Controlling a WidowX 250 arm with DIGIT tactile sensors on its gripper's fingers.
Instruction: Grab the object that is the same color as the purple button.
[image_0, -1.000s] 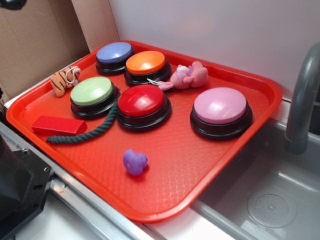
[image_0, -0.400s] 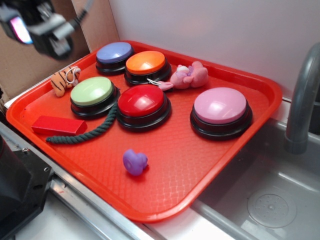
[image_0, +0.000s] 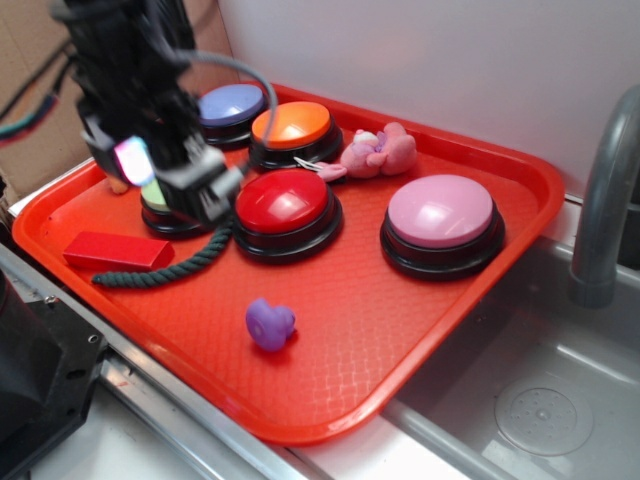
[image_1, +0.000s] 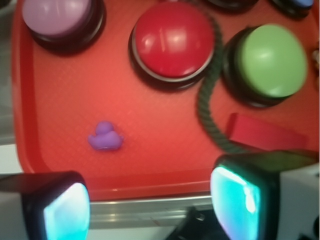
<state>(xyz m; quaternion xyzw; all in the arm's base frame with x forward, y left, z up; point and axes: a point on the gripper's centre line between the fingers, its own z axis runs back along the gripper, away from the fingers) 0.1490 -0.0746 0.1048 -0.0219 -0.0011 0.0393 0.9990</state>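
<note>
The object, a small glossy purple lumpy toy (image_0: 270, 323), lies alone on the near part of the red tray (image_0: 480, 300). In the wrist view the same toy (image_1: 105, 137) shows left of centre. The purple button (image_0: 232, 103) stands at the tray's far left corner, partly behind the arm. My gripper (image_0: 175, 180) hovers in front of the green button (image_0: 152, 192), up and to the left of the toy. It is open in the wrist view, where the gripper (image_1: 150, 205) has glowing pads (image_1: 65, 212) wide apart with nothing between them.
Also on the tray are a red button (image_0: 283, 198), an orange button (image_0: 291, 122), a pink button (image_0: 441, 210), a pink plush (image_0: 380, 152), a red block (image_0: 115, 250) and a green rope (image_0: 170, 270). A sink (image_0: 540, 410) and faucet (image_0: 605, 200) lie to the right.
The arm has swung in from the upper left corner and down over the tray, now covering the green button. The toy and buttons have not moved.
</note>
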